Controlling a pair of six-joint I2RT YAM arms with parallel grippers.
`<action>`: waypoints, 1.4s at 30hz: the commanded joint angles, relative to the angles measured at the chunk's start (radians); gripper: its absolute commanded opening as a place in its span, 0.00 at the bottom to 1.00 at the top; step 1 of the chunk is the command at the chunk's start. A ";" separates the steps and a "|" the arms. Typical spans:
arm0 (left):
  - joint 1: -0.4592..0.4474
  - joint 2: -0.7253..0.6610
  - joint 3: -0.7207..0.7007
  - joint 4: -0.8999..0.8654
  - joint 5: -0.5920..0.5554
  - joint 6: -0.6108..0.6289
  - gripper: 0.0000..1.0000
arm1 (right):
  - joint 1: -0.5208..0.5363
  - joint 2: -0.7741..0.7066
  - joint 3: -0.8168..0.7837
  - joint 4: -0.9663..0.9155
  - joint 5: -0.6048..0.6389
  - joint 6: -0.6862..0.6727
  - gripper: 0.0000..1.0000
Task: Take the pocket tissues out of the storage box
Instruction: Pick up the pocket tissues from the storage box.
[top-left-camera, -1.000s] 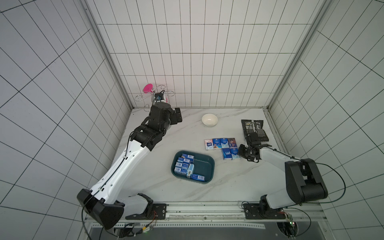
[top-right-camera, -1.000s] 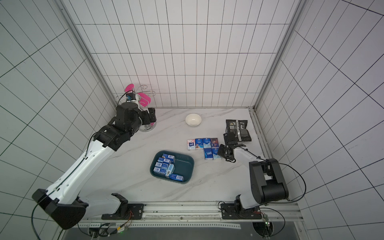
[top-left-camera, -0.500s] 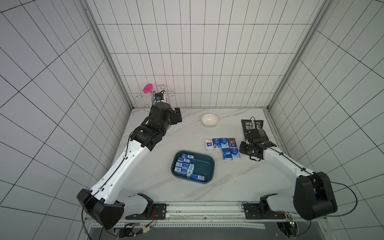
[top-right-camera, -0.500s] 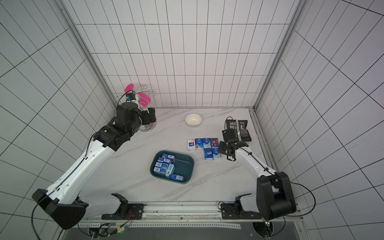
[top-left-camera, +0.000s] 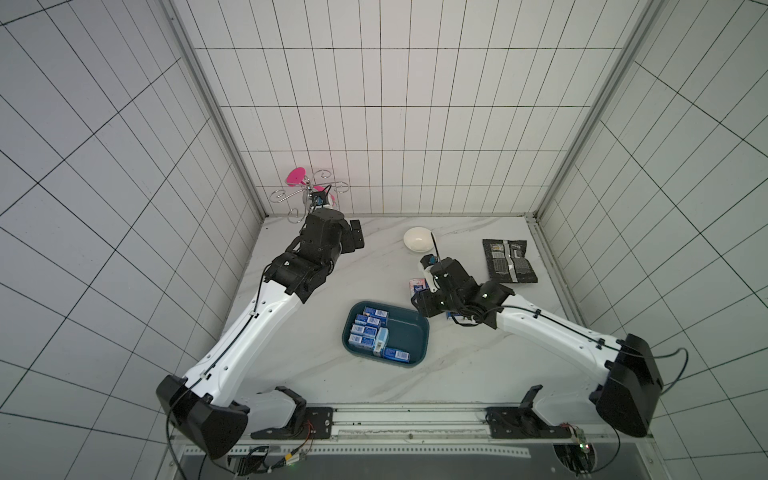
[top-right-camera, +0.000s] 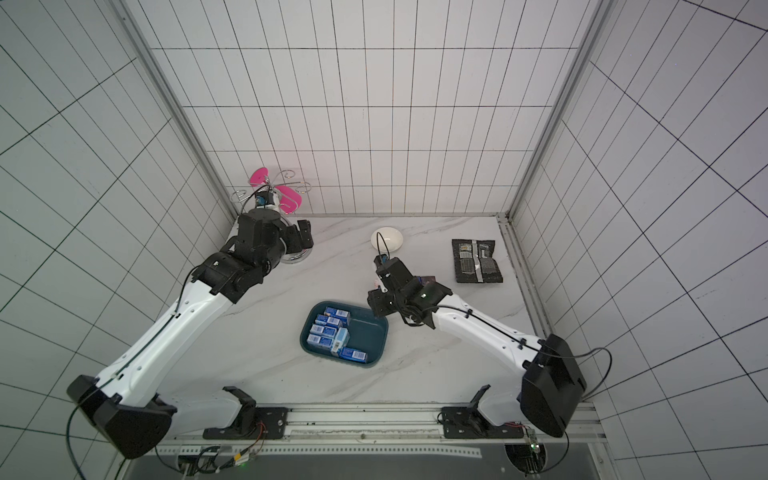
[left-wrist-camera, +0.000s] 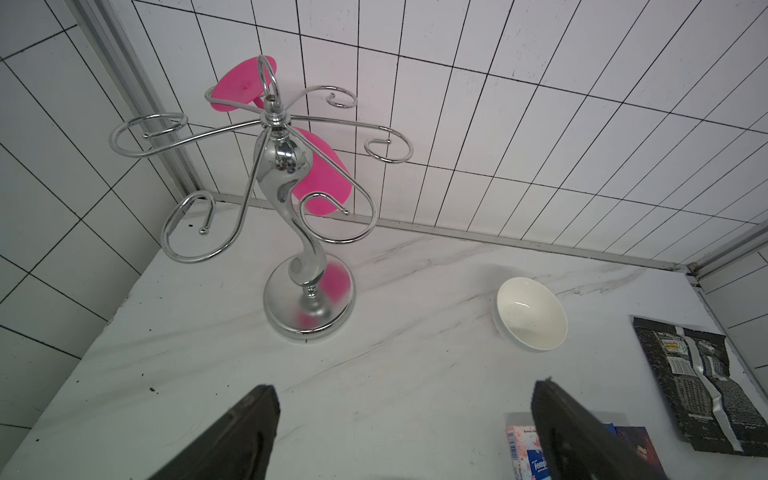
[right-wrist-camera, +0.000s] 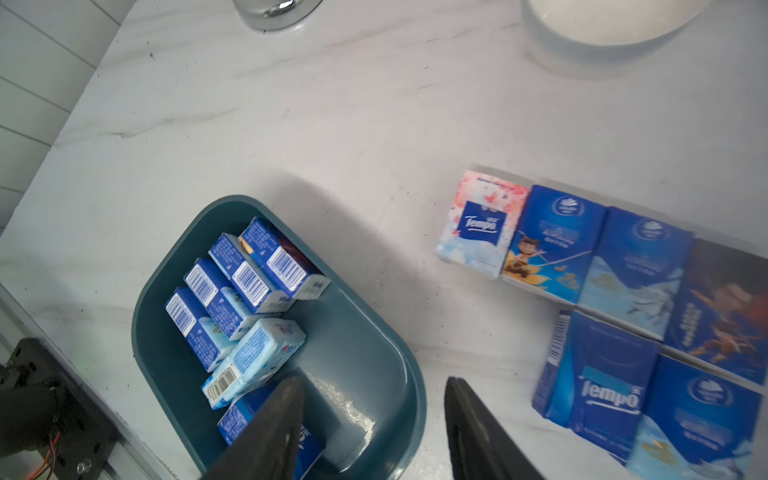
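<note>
The dark teal storage box sits mid-table with several blue pocket tissues packed in its left half, one light blue pack lying tilted on top. More packs lie in rows on the table right of the box, the pinkish-white one at the row's end. My right gripper hovers open over the box's right rim, holding nothing. My left gripper is open and empty at the back left.
A white bowl stands at the back. A flat black foil packet lies at the back right. A chrome hook stand with pink cups stands in the back left corner, close to my left gripper.
My right gripper has opened and swung left from the packs on the table to the box's right rim. The left arm has not moved.
</note>
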 joint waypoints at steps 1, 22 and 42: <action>-0.001 -0.028 -0.006 0.001 -0.028 0.010 0.98 | 0.041 0.084 0.077 0.000 -0.052 -0.067 0.58; 0.006 -0.064 0.011 -0.032 -0.051 0.022 0.98 | 0.111 0.348 0.205 0.008 -0.064 -0.100 0.54; 0.005 -0.037 0.030 -0.025 -0.048 0.025 0.98 | 0.084 0.451 0.238 0.003 -0.051 -0.127 0.54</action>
